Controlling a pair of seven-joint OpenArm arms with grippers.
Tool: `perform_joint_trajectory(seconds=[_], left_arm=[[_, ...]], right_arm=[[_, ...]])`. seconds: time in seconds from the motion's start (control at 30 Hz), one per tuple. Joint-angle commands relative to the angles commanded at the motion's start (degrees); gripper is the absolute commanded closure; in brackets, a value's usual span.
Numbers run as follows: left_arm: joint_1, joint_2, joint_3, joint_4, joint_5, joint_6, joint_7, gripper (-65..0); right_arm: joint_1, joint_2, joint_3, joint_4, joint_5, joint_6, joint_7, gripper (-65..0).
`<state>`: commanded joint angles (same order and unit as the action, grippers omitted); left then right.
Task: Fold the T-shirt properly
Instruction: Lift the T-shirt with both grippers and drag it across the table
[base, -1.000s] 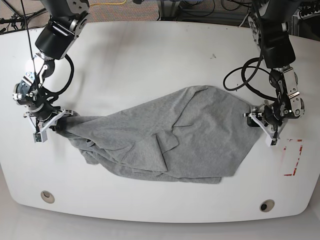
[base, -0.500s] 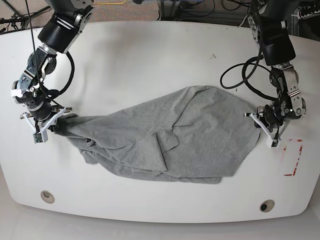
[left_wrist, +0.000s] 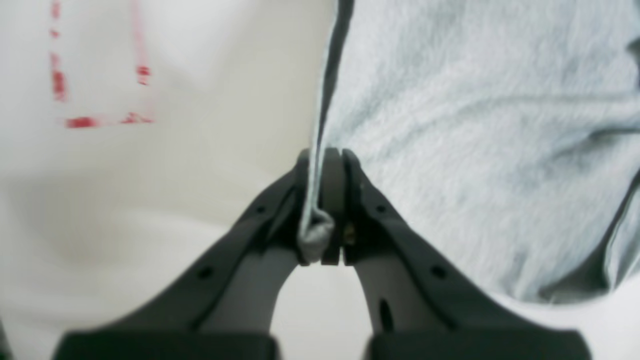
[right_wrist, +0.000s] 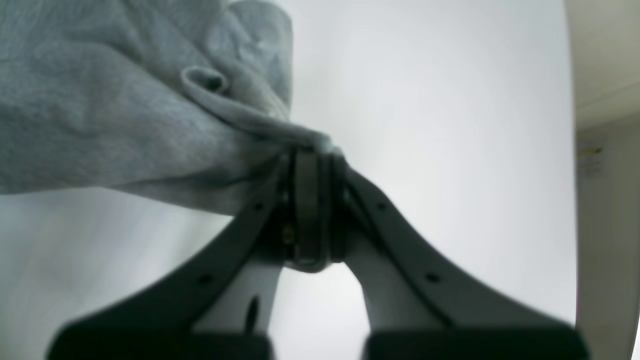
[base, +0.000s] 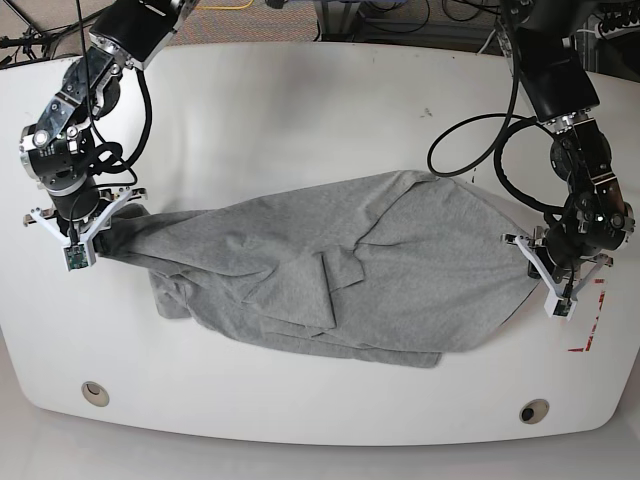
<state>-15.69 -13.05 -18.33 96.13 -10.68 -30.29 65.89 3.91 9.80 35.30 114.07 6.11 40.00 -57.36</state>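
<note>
Grey T-shirt (base: 340, 270) rumpled; stretched sideways across white table (base: 300, 110).
</note>
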Motion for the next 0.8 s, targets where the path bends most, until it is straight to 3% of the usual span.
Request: perform_joint_trajectory(seconds=[0.27,0.4,0.8], left_arm=[[-3.3,-0.5,-1.6,4.0,0.1,-1.0,2.7,0.0],[-7.7,-0.4,-1.9,4.0,0.2,-0.7,4.3,0.0],[-20.9,-0.4,-1.8,-0.4,0.3,-0.6,10.5,0.0]], right_arm=[[5.6,3.5,2.5,-2.5,0.1,0.0,-0.3,0.0],[9.6,6.9,2.2,-5.5,0.1,0.0,-0.3,0.0],[22.5,12.0,0.4,-13.6,0.1,0.0,-2.3,0.0]])
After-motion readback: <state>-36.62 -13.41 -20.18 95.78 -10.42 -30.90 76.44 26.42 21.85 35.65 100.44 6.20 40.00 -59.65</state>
